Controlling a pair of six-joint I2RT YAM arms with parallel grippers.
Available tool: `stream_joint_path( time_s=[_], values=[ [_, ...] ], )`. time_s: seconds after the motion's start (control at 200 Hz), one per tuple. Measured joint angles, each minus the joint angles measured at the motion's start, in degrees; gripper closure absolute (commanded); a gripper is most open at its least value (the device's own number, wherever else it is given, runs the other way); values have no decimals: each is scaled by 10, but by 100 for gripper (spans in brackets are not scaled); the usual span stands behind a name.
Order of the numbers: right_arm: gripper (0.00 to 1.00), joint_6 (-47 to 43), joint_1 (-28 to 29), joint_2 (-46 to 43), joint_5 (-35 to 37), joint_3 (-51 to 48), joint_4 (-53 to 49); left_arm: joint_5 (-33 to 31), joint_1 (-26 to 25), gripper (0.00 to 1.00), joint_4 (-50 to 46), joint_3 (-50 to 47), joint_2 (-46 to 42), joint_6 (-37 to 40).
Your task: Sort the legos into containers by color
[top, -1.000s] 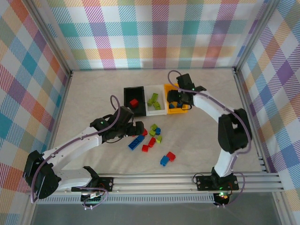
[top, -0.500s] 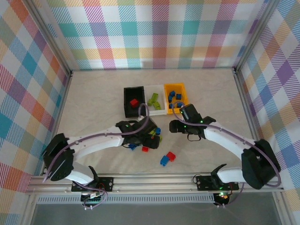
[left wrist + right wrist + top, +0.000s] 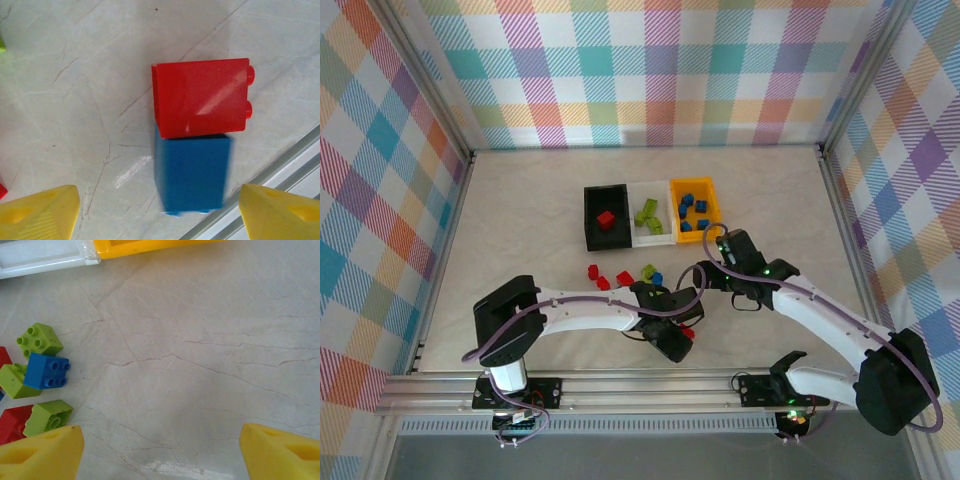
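Nearest you, by the front rail, your left gripper (image 3: 160, 215) hangs open over the desk (image 3: 75, 100). Its yellow fingertips (image 3: 40, 212) are spread to either side of a blue brick (image 3: 192, 172) without touching it. A red brick (image 3: 200, 97) lies pressed against that blue one. Further in, your right gripper (image 3: 160, 452) is open too, with bare desk between its fingers. Just to its left sits a loose cluster (image 3: 625, 279) of green, blue and red bricks. At the back, three bins stand side by side: the black bin (image 3: 590, 232) holds one red piece, the white bin (image 3: 653, 238) holds green pieces, and the orange-yellow bin (image 3: 714, 208) holds blue ones.
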Motion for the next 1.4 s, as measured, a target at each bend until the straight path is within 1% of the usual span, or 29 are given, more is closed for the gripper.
stream_joint_path(
  time_s=[0.04, 0.19, 0.28, 0.44, 0.515, 0.56, 0.61, 0.665, 0.79, 0.85, 0.94, 1.095, 1.3, 1.4],
  values=[
    [18, 0, 0, 0, 2, 0, 0, 1, 0, 24, 0, 1, 4, 4],
    [18, 0, -4, 0, 4, 0, 0, 3, 0, 23, -7, 1, 23, 8],
    [18, 0, -7, 0, 4, 0, 0, 6, 0, 26, -14, 1, 25, 14],
    [17, -1, -11, 0, 4, 0, 0, 12, 0, 42, -14, 5, 30, 24],
    [17, -1, -12, 0, 4, 0, 0, 13, 0, 45, -14, 5, 33, 27],
    [17, -1, -13, -1, 4, 0, 0, 14, 0, 44, -14, 5, 33, 29],
    [17, -1, -15, -2, 4, 0, 0, 14, 0, 38, -14, 5, 33, 31],
    [17, -1, -15, -3, 4, 0, 0, 14, 0, 35, -13, 6, 33, 31],
    [17, 0, -16, -3, 3, 0, 0, 19, 0, 34, -12, 6, 33, 33],
    [17, 0, -16, -3, 4, 0, 0, 22, 0, 39, -12, 6, 33, 33],
    [17, 0, -16, -6, 3, 0, 0, 26, 0, 51, -9, 6, 36, 42],
    [17, 0, -16, -12, 3, 0, 0, 36, 1, 60, 4, 6, 44, 48],
    [17, 0, -19, -16, 3, 0, 0, 37, 1, 67, 8, 5, 43, 50],
    [17, 0, -19, -16, 3, 0, 0, 28, 9, 68, 16, -5, 31, 45]
  ],
)
